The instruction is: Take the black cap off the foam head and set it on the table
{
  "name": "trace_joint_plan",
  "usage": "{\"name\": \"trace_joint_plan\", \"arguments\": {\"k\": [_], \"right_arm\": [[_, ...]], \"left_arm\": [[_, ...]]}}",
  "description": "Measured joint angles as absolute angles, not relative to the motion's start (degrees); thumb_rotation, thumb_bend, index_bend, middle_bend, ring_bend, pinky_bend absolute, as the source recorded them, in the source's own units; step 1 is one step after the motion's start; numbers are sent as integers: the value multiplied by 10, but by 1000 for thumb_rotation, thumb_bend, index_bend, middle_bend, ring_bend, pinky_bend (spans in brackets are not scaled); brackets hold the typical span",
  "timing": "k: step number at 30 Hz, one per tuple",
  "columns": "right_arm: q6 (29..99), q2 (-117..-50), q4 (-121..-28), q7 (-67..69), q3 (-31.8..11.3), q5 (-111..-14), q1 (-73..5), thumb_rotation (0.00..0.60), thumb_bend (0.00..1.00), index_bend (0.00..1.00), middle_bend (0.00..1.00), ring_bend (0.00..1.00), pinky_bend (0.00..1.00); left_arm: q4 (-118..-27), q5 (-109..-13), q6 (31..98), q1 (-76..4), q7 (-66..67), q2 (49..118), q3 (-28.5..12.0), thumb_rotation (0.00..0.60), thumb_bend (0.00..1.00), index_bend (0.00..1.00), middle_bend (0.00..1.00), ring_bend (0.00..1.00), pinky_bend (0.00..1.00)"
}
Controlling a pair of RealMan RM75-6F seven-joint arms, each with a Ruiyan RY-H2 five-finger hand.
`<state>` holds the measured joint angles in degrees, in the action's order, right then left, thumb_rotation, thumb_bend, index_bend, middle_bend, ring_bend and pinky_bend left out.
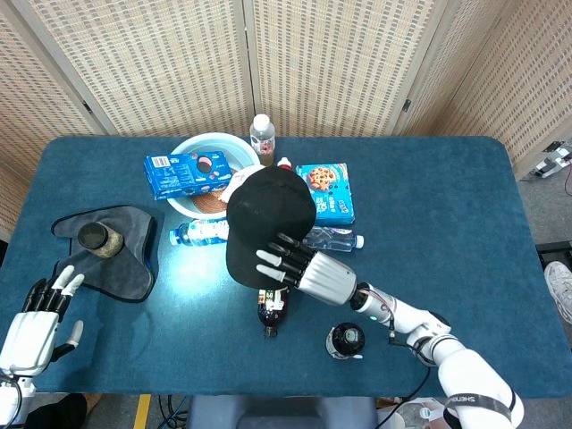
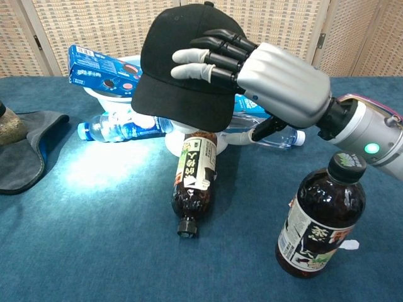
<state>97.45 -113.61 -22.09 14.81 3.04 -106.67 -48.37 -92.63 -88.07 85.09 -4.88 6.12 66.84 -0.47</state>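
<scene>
The black cap (image 1: 264, 210) sits on the white foam head (image 2: 176, 141) at the table's middle, its brim pointing toward the front left. In the chest view the cap (image 2: 170, 69) hides nearly all of the head. My right hand (image 1: 308, 268) lies against the cap's near right side. Its fingers (image 2: 208, 56) stretch across the crown, and the thumb points left below the cap's lower edge. The cap still rests on the head. My left hand (image 1: 40, 326) rests at the front left corner with fingers apart, holding nothing.
A dark drink bottle (image 2: 194, 182) lies in front of the head and another (image 2: 321, 226) stands under my right forearm. Clear bottles (image 2: 119, 129), blue cookie boxes (image 1: 183, 174), a white bowl (image 1: 210, 147) and a grey cloth (image 1: 116, 250) with a jar surround the head.
</scene>
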Motion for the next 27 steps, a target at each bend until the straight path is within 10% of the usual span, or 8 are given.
{"name": "trace_joint_plan", "arguments": {"k": [11,18,27], "right_arm": [[970,-1159,-197,138,24,-1053,-502,600,205,145,65,0,0],[980,-1164,-188,152,20,-1043,-510,600,348,469,183,0,0],[995,-1159,-193,156,15,-1034,-516,600,495,633,267,48,0]], "left_arm": [[-928,-882,852,-48,59,667,-4,600,437,0,0,0,0],[-931,-885,854,-48,53,664,-3,600,437,0,0,0,0],[-931,-889,854,-49,52,664,-3,600,437,0,0,0,0]]}}
